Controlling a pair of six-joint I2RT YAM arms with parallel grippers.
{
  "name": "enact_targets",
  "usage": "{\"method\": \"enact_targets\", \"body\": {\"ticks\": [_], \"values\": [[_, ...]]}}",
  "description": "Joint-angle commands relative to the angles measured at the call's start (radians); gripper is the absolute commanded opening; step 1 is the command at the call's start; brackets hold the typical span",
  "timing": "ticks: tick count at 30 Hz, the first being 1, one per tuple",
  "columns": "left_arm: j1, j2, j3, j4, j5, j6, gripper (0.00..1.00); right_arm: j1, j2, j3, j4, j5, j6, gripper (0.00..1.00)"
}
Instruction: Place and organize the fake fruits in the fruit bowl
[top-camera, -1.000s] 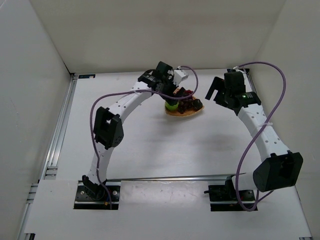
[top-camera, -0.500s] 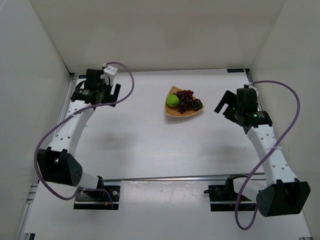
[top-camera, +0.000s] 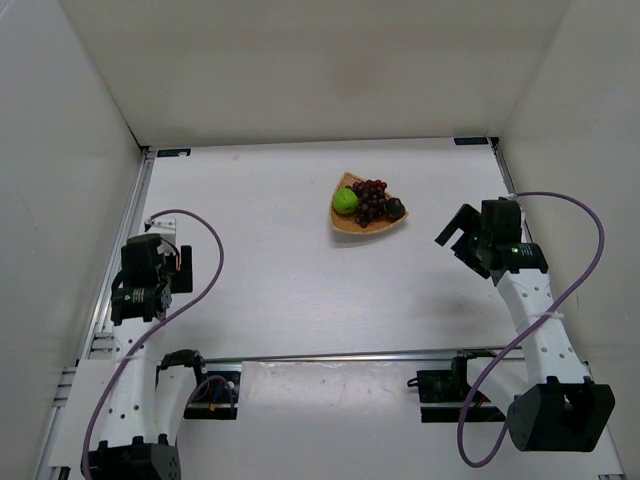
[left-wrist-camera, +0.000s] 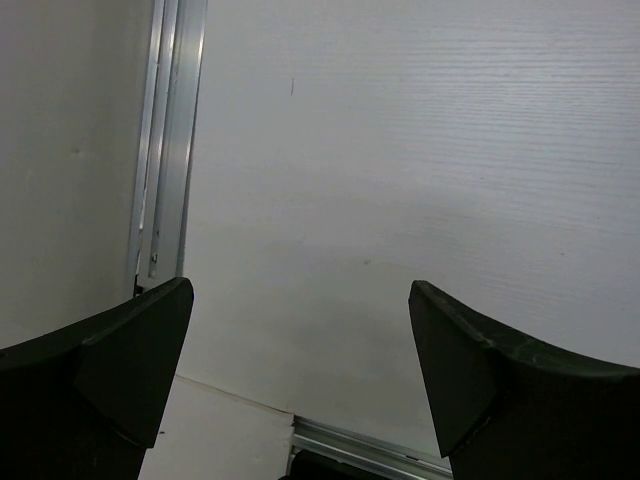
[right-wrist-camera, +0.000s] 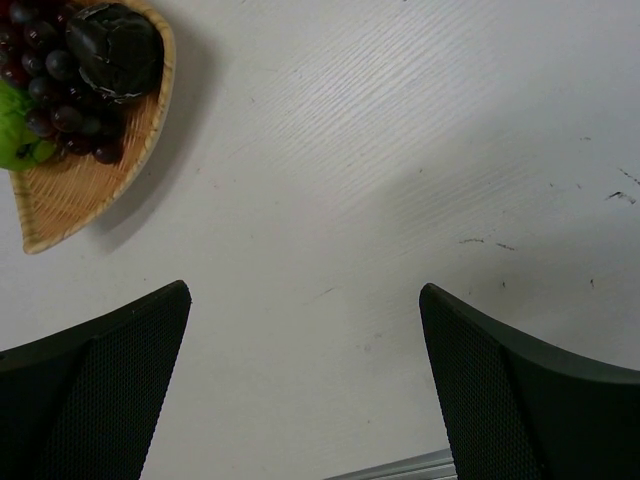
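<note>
We see green fruit (top-camera: 345, 200), grape bunch (top-camera: 372, 200), brown fruit (top-camera: 395, 209) in the bowl (top-camera: 352, 224), far-centre desk (top-camera: 300, 300). Spread, empty: left fingers (left-wrist-camera: 120, 360), right fingers (right-wrist-camera: 110, 380). Risk: brown fruit hugs rim; a nudge could spill it.

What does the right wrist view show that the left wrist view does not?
Only the right wrist view: the fruit bowl with the grape bunch, the dark brown fruit and an edge of the green fruit. Only the left wrist view: the side wall. Both: the white table, with the right gripper or the left gripper open and empty.
</note>
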Motion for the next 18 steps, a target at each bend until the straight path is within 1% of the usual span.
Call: {"method": "enact_targets", "body": {"ticks": [1, 6, 13, 18], "values": [[0.024, -0.026, -0.038, 0.010, -0.045, -0.021, 1.00, -0.003, -0.014, 0.011, 0.002, -0.041, 0.022, 0.99], [0.033, -0.049, -0.049, 0.010, -0.033, -0.021, 1.00, -0.003, -0.023, 0.011, 0.002, -0.041, 0.031, 0.99], [0.033, -0.049, -0.049, 0.010, -0.024, -0.011, 1.00, -0.003, -0.098, -0.046, -0.008, -0.041, 0.040, 0.99], [0.033, -0.049, -0.049, 0.010, -0.015, -0.011, 1.00, -0.003, -0.107, -0.067, 0.003, -0.051, 0.040, 0.99]]}}
